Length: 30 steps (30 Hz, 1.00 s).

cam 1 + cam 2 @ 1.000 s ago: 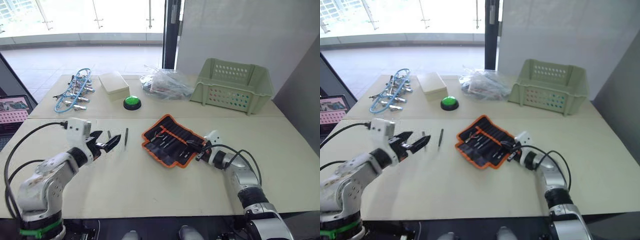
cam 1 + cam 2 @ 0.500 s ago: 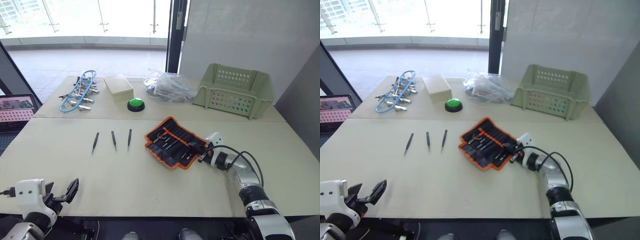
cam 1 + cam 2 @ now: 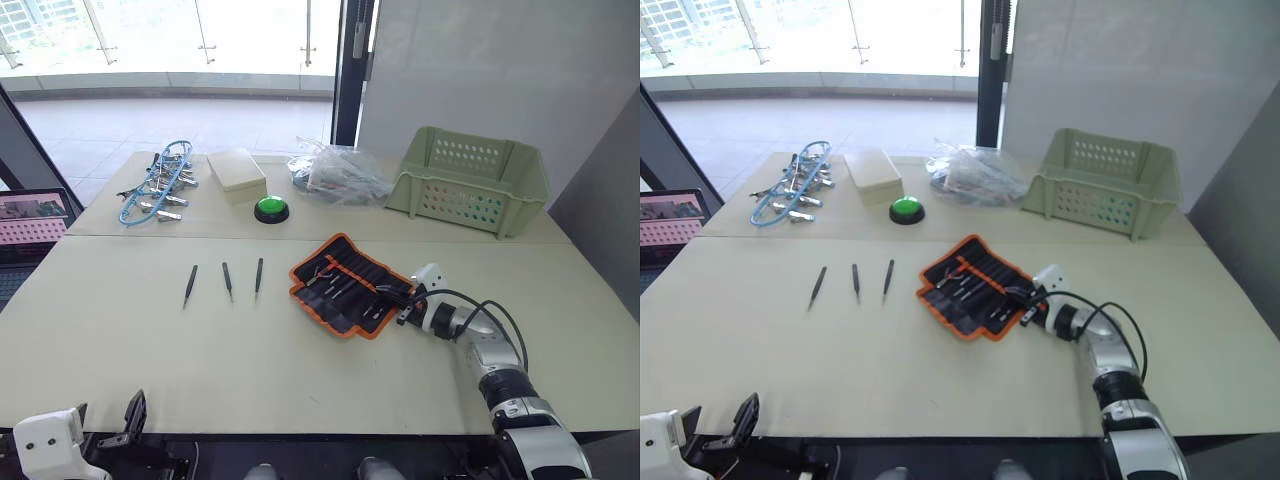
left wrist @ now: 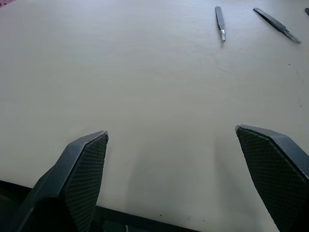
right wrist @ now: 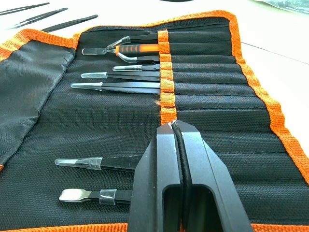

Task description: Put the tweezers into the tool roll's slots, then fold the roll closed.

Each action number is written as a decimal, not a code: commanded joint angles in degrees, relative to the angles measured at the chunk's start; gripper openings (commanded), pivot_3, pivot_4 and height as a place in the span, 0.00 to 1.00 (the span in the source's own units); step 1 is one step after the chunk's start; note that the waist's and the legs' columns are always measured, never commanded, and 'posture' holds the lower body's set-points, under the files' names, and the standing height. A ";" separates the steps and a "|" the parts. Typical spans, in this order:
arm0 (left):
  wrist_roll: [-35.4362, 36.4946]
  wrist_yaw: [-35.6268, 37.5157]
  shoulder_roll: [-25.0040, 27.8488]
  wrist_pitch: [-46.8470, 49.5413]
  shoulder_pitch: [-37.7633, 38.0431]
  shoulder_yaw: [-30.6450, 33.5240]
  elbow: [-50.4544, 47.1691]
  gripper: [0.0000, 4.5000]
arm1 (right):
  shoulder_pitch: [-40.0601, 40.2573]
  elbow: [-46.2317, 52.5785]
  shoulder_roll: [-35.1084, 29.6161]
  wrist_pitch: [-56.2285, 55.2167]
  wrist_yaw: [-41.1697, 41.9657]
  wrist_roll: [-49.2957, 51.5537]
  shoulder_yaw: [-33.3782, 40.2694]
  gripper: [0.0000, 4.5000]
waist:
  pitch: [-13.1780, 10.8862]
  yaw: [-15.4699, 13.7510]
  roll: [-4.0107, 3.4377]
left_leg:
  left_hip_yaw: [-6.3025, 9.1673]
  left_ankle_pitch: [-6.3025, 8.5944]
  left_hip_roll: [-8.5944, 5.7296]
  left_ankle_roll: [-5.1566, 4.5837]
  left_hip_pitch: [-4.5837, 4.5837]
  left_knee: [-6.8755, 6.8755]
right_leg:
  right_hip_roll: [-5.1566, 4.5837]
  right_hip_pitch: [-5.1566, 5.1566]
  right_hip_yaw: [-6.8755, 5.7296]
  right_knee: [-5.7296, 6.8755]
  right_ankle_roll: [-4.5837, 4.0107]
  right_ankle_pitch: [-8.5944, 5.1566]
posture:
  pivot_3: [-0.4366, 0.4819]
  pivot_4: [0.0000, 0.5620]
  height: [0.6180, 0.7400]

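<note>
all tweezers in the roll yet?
No, three tweezers lie loose on the table, apart from the open tool roll.

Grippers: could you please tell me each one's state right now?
Left gripper: open, holding nothing.
Right gripper: shut, empty, over the tool roll.

The right pincer (image 5: 173,126), fingers together, rests on the open tool roll (image 5: 58,111).

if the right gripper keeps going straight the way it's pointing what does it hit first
Probably the tool roll: the shut right gripper points across its slots, low over the fabric. How far above cannot be judged.
</note>
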State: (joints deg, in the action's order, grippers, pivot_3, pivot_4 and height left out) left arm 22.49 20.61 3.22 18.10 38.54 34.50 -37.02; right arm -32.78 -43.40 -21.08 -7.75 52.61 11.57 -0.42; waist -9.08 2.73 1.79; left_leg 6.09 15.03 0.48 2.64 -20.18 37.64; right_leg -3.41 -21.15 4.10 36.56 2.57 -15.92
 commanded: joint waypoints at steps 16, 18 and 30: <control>4.42 -8.44 16.97 14.67 -20.49 -0.64 0.78 1.00 | 3.40 -5.59 0.85 -2.90 -0.21 -2.66 -0.39 0.00 | -0.02 -0.14 -0.05 | 0.02 -0.01 0.00 0.00 0.16 -0.25 | 0.01 0.00 -0.02 0.06 -0.10 0.07 | 0.48 0.27 1.00; 4.79 -9.12 18.83 17.24 -23.90 -0.74 2.71 1.00 | 3.54 -5.19 0.89 -2.65 -0.24 -2.63 -0.44 0.00 | -0.02 -0.19 -0.04 | 0.02 -0.01 0.00 0.01 0.22 -0.27 | 0.01 0.03 -0.02 0.08 -0.10 0.07 | 0.48 0.27 1.00; 0.54 -6.58 24.12 16.52 -37.91 -9.11 22.15 1.00 | 4.78 -0.42 0.89 -0.01 -1.36 -2.36 -0.64 0.00 | -0.01 -0.11 -0.04 | 0.02 -0.03 0.00 0.04 0.31 -0.60 | 0.00 -0.04 -0.02 0.06 -0.12 0.08 | 0.48 0.27 1.00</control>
State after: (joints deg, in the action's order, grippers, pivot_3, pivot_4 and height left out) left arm 24.36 14.08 26.74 36.04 1.63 25.74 -16.19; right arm -30.44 -41.54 -19.88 -10.79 51.62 11.58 0.51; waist -9.09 2.62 1.75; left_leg 6.11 15.00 0.48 2.68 -19.86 37.00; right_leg -3.41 -21.21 4.08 36.62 2.44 -15.84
